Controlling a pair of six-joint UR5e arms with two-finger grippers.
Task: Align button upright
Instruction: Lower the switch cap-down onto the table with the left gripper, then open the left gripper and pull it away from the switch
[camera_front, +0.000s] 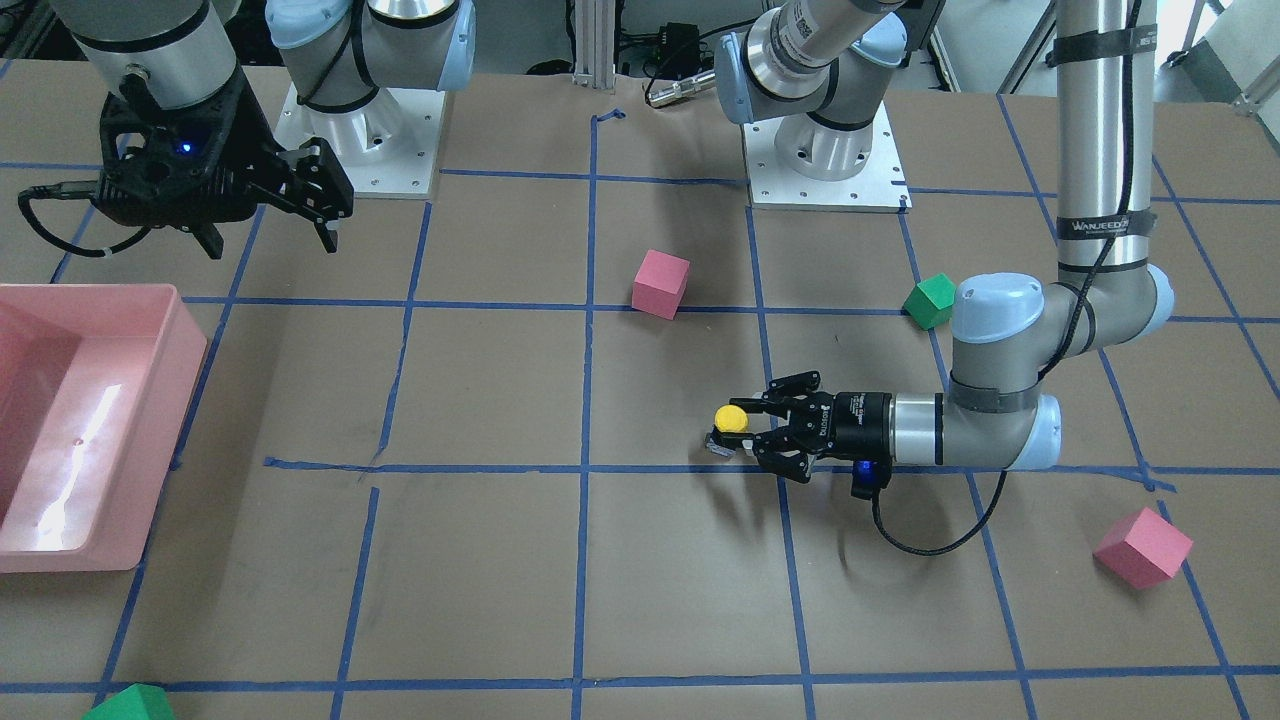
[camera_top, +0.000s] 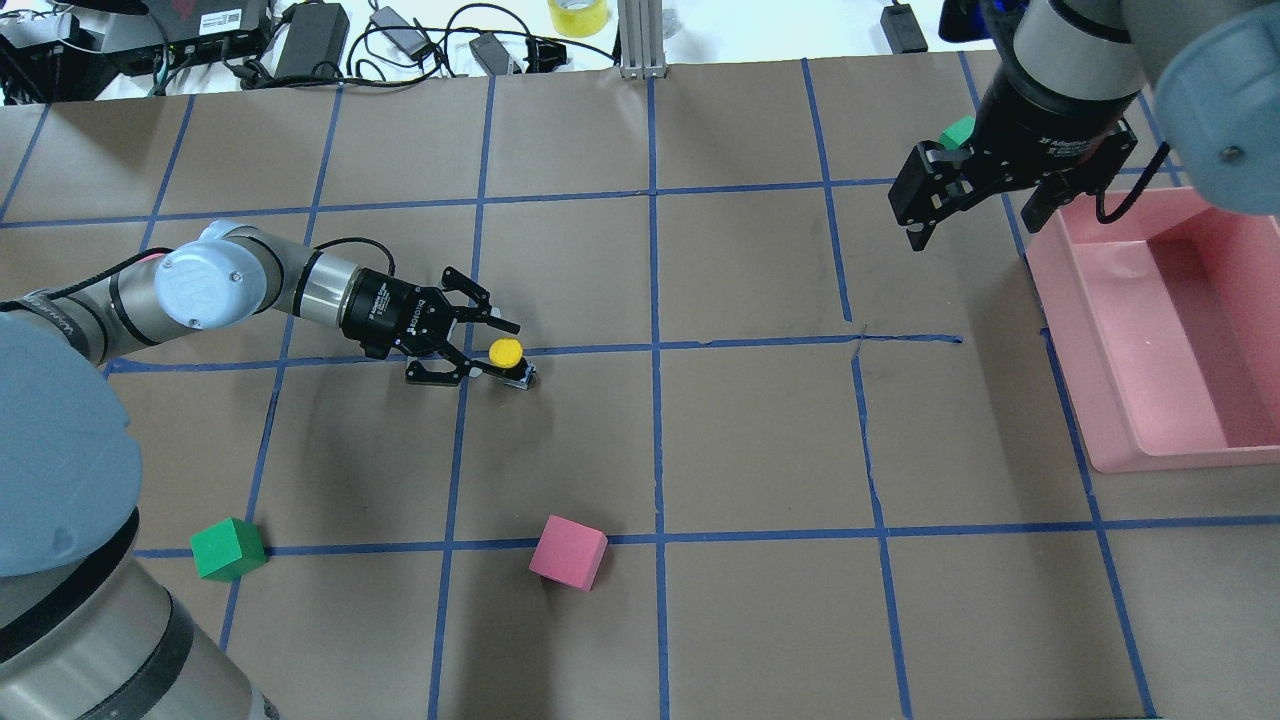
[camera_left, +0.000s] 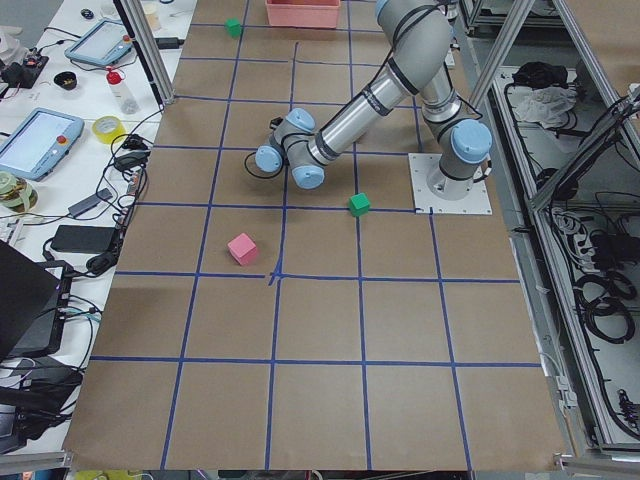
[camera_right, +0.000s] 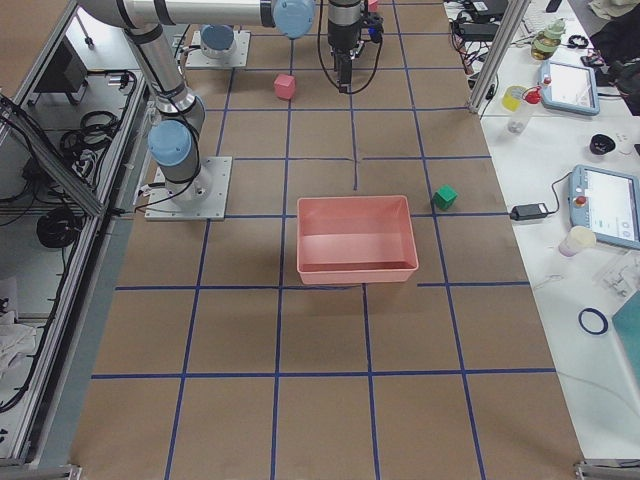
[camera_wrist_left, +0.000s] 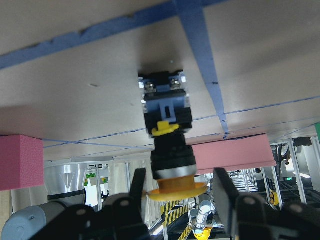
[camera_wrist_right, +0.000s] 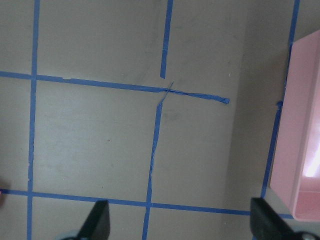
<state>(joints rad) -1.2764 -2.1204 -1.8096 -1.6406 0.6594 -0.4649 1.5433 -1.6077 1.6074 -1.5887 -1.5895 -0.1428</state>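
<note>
- Overhead exterior view: the left gripper (camera_top: 497, 350) lies low and horizontal over the left half of the table (camera_top: 760, 440). Its fingers are apart, one on each side of the button (camera_top: 507, 352).
- Button: it stands on its grey base on the brown paper with the yellow cap up, just on the near side of a blue tape line (camera_top: 750, 343).
- Left wrist-mounted view: the fingertips (camera_wrist_left: 137, 187) flank the yellow cap. A narrow gap shows beside the right-hand finger; contact at the other cannot be judged.
- Right wrist-mounted view: the right gripper (camera_wrist_right: 181, 225) hangs above bare paper and tape with its fingers spread wide and nothing between them. The pink bin (camera_wrist_right: 292, 125) lies at its right.
- Foam cubes: a pink cube (camera_top: 568, 552) sits near the table's centre and a green cube (camera_top: 228, 548) sits near and to the left. Both are well apart from the button.
- Far right: a second green cube (camera_top: 958, 130) is partly hidden behind the right arm.
</note>
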